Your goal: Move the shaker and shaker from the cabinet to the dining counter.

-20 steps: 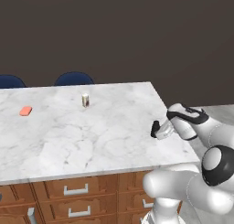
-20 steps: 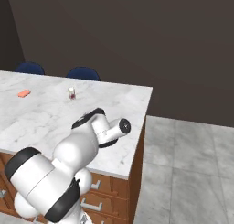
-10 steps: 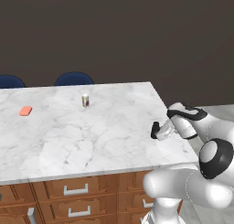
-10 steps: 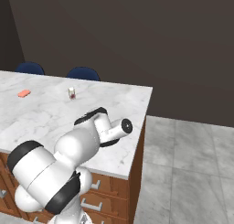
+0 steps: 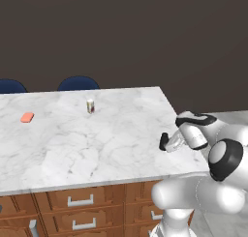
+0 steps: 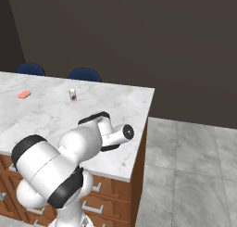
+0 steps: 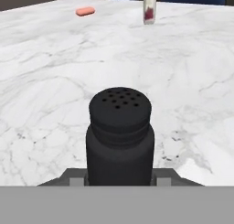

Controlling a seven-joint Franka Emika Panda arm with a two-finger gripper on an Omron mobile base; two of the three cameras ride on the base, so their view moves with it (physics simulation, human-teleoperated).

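A small black shaker (image 7: 119, 136) with a perforated top stands upright between the two fingers of my gripper (image 7: 119, 178), which is shut on it. In the left base view the gripper (image 5: 168, 143) holds the shaker (image 5: 163, 141) low over the white marble dining counter (image 5: 97, 144), near its right front corner. Whether its base touches the marble is hidden. The drawer cabinet under the counter is in view.
A small cream jar (image 5: 90, 106) stands mid-counter toward the back, and a flat orange piece (image 5: 27, 117) lies to its left. Dark blue chairs (image 5: 77, 82) sit behind the counter. Brown drawers (image 5: 77, 202) run below its front edge, with grey floor (image 6: 194, 166) to the right.
The hand with the shaker has crept slightly down and left over the counter, and the arm's elbow has turned a little. The grip has not changed.
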